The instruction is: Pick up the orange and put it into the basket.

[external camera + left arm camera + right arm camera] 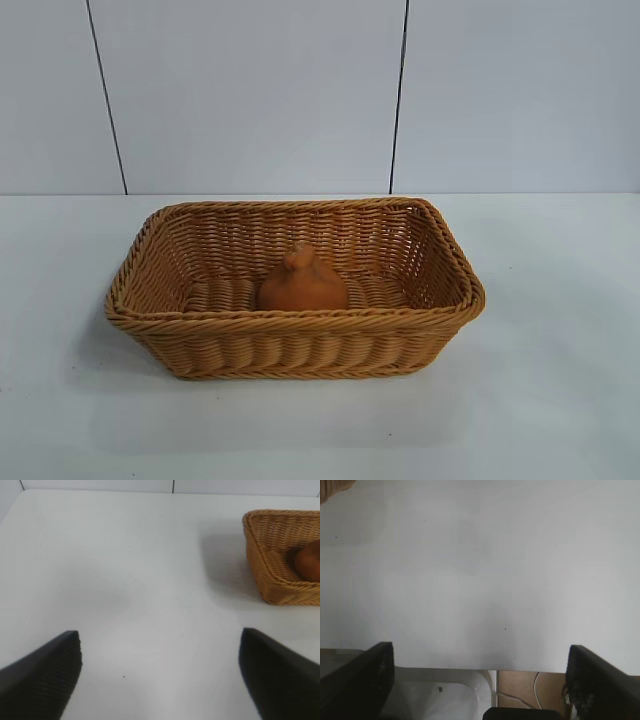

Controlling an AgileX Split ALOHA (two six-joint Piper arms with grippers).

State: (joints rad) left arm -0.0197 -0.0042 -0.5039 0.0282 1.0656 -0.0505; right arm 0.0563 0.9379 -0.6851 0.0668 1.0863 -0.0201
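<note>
The orange (301, 282), dull orange with a knobbly bump on top, sits inside the tan wicker basket (300, 326) in the middle of the white table. The left wrist view shows one corner of the basket (272, 555) with the orange (308, 562) inside it. My left gripper (161, 667) is open and empty over bare table, well away from the basket. My right gripper (481, 677) is open and empty above the table's edge. Neither gripper shows in the exterior view.
A white table (540, 400) surrounds the basket, with a white panelled wall (250, 90) behind it. The right wrist view shows the table's edge (470, 666), a white object (440, 695) and brown floor (530, 690) beyond it.
</note>
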